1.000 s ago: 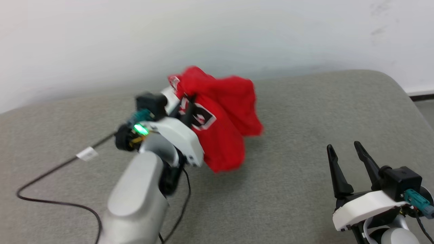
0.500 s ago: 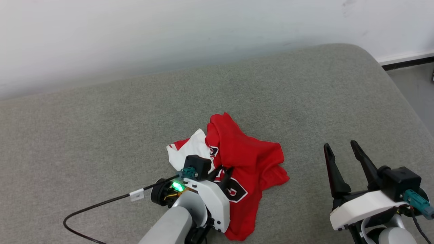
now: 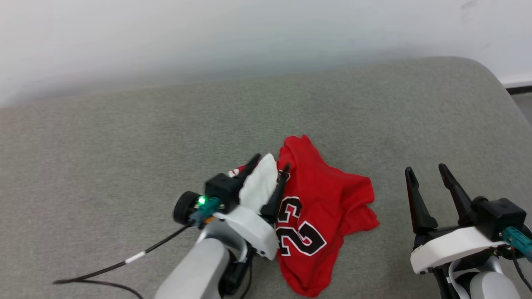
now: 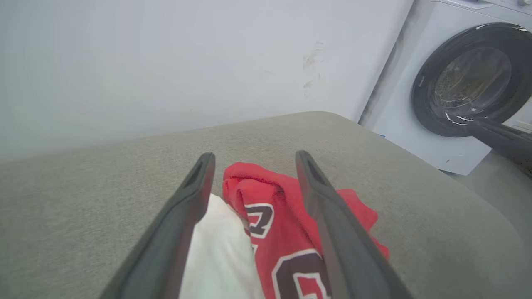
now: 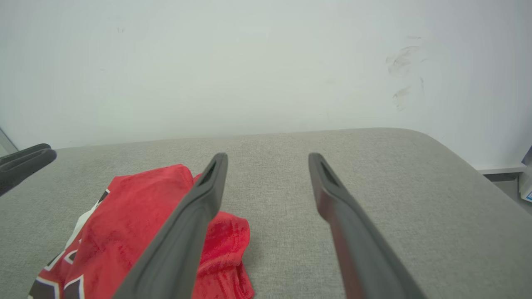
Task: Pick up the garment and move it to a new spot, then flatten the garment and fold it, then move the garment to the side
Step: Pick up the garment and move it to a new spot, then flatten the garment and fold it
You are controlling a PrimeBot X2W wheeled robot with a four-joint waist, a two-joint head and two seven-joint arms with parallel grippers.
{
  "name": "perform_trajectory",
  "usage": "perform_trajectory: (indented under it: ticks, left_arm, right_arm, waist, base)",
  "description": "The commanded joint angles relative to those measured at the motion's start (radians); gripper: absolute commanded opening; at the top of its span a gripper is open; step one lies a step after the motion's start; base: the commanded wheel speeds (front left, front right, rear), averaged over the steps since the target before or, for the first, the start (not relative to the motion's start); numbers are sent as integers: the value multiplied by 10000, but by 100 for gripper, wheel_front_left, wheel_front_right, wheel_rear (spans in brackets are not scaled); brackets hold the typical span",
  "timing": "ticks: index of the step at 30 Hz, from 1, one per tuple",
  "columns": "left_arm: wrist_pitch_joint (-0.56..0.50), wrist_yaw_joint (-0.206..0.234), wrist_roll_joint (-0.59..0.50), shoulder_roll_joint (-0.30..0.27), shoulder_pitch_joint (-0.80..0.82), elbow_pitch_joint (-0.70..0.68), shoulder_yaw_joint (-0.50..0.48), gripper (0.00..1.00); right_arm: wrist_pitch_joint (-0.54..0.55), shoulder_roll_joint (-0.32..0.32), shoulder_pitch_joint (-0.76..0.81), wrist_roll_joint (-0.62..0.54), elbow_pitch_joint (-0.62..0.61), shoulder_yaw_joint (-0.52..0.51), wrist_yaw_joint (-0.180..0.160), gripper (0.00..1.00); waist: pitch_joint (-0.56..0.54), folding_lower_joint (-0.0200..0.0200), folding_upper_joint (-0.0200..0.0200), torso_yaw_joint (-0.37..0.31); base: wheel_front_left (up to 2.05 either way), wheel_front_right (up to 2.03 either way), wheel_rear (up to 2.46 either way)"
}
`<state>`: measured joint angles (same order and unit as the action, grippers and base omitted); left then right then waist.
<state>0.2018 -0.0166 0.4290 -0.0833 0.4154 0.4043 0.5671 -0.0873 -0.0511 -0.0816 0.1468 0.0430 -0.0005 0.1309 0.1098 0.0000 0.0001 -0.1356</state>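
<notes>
Garment (image 3: 326,207) lies in a crumpled heap on the grey cushion (image 3: 124,145), near its front middle, partly under the left gripper (image 3: 272,162). Fingers (image 4: 318,191) of that gripper stand apart, clamped on nothing; they straddle the white sleeve (image 3: 259,182) and the edge of the red body, and I cannot tell if the tips touch cloth. Number (image 3: 299,230) faces up, twisted; hem and far folds are bunched and doubled over. Judgement: the cloth looks laid at its spot, so flattening is the step in hand. To do it well, take single layers at two outer points, the sleeve or shoulder on the left and the loose red edge on the right, then draw them apart low over the cushion so the folds slide out and do not lift. Pinching the heap's middle would likely gather several layers and keep the twist. Right gripper (image 3: 425,168) hovers to the right, fingers apart, empty, apart from the cloth with bare cushion between; it would need to come in towards the red edge. Around: a dark cable (image 3: 158,249) trails from the left wrist across the cushion, left of the heap, and could drag or snag on a wide sweep. Cushion's rounded right edge is beyond the right gripper. Wall (image 3: 208,33) runs behind. A washing machine (image 4: 457,83) stands off past the cushion's corner, well clear.
</notes>
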Motion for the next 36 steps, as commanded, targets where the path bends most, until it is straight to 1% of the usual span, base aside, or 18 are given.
perform_trajectory:
  ticks: [1, 8, 11, 15, 17, 18, 21, 29, 36]
  left_arm:
    - [130, 192, 44, -156, -238, -256, -215, 100]
    - [305, 1097, 456, -821, -817, -1027, -1415, 100]
    - [389, 1461, 601, -1207, -1077, -1199, -2014, 100]
    - [386, 1738, 691, -1682, -1577, -1244, -2480, 100]
    - [370, 1746, 653, -1861, -1778, -1216, -2502, 100]
    - [370, 1746, 653, -1861, -1778, -1216, -2502, 100]
    - [336, 1855, 555, -2030, -2193, -1260, -2404, 100]
    - [139, 1913, 446, -2069, -2583, -1537, -2094, 100]
    - [66, 2032, 487, -2062, -2718, -1708, -2037, 100]
  right_arm:
    - [-8, 13, 48, -60, 13, -63, -3, 100]
    - [123, 15, 290, -197, -146, -296, -3, 100]
    - [199, 13, 395, -235, -219, -288, -3, 100]
    - [308, 13, 510, -268, -300, -304, -3, 100]
    - [346, 15, 631, -253, -338, -291, -3, 100]
    - [346, 15, 631, -253, -338, -291, -3, 100]
    - [468, 13, 847, -241, -421, -249, -3, 100]
    - [621, 13, 1165, -210, -567, -211, -3, 100]
    - [771, 14, 1250, -171, -659, -224, -3, 100]
  waist:
    - [-196, 0, -1, 253]
    - [-589, 0, -1, 946]
    - [-712, 0, -1, 1186]
    - [-928, 0, -1, 1419]
    - [-1074, 0, -1, 1507]
    - [-1074, 0, -1, 1507]
    - [-1263, 0, -1, 1525]
    - [-1472, 0, -1, 1449]
    - [-1515, 0, -1, 1413]
  base:
    - [0, 0, 0]
    - [0, 0, 0]
    - [0, 0, 0]
    - [0, 0, 0]
    - [0, 0, 0]
    - [0, 0, 0]
    - [0, 0, 0]
    - [0, 0, 0]
    - [0, 0, 0]
